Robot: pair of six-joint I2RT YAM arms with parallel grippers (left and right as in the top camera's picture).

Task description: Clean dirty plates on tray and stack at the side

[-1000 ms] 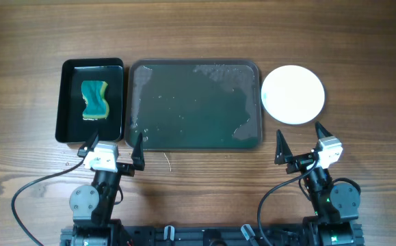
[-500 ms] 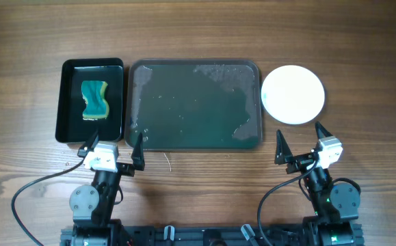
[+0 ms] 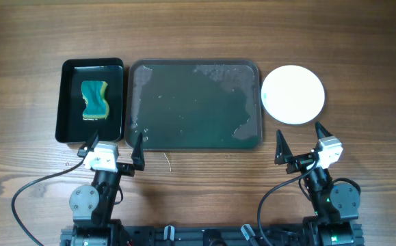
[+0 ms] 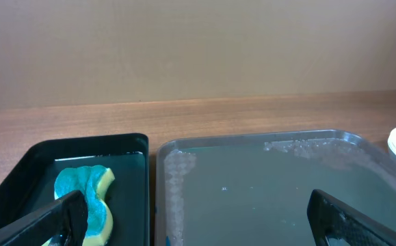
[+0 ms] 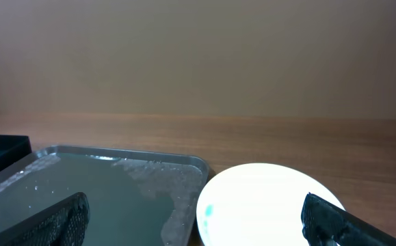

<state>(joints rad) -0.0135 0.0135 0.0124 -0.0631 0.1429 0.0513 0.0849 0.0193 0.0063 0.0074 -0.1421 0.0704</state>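
Observation:
The wide dark grey tray (image 3: pixel 184 109) lies at the table's middle, wet, with a flat grey patch in the water film along its right side and no plate on it. A round white plate (image 3: pixel 293 94) rests on the wood just right of the tray. In the right wrist view this plate (image 5: pixel 273 198) carries a small teal smear near its left rim. My left gripper (image 3: pixel 113 143) stands open at the tray's front left corner. The right gripper (image 3: pixel 299 133) is open too, just in front of the plate. Both are empty.
A smaller black container (image 3: pixel 91 101) left of the tray holds a teal and yellow sponge (image 3: pixel 94 100), also seen in the left wrist view as the sponge (image 4: pixel 81 195). Bare wooden table stretches behind the tray and along the front between the arms.

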